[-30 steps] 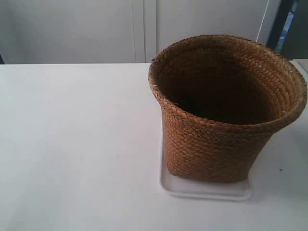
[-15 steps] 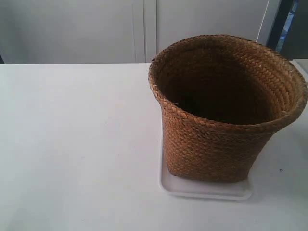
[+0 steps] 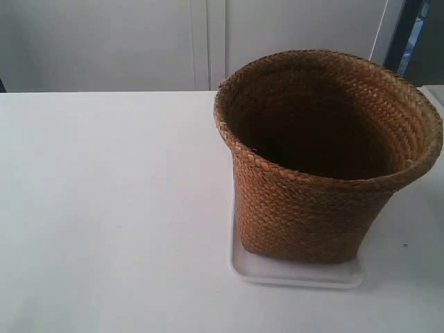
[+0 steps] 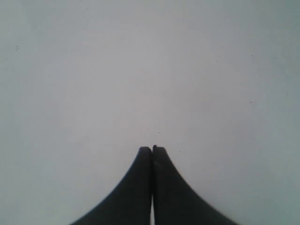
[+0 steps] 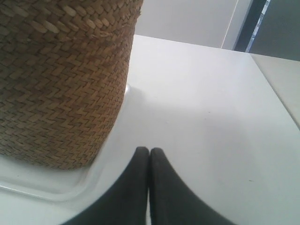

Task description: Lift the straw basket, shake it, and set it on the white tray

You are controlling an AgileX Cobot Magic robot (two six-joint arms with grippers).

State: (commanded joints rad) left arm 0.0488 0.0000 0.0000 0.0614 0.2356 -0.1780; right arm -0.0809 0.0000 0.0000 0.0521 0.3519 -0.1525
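Observation:
The straw basket (image 3: 312,215) stands upright on the white tray (image 3: 298,272) at the right of the exterior view, its dark inside facing up. No arm shows in the exterior view. In the right wrist view the braided basket wall (image 5: 61,84) rises from the tray (image 5: 42,185), and my right gripper (image 5: 149,150) is shut with nothing in it, apart from the basket and near the tray's rim. My left gripper (image 4: 152,149) is shut over bare white table, holding nothing.
The white table (image 3: 104,208) stretches wide to the left of the basket. A grey wall with a door seam (image 3: 208,41) stands behind. The table's edge and a dark frame (image 5: 262,28) show in the right wrist view.

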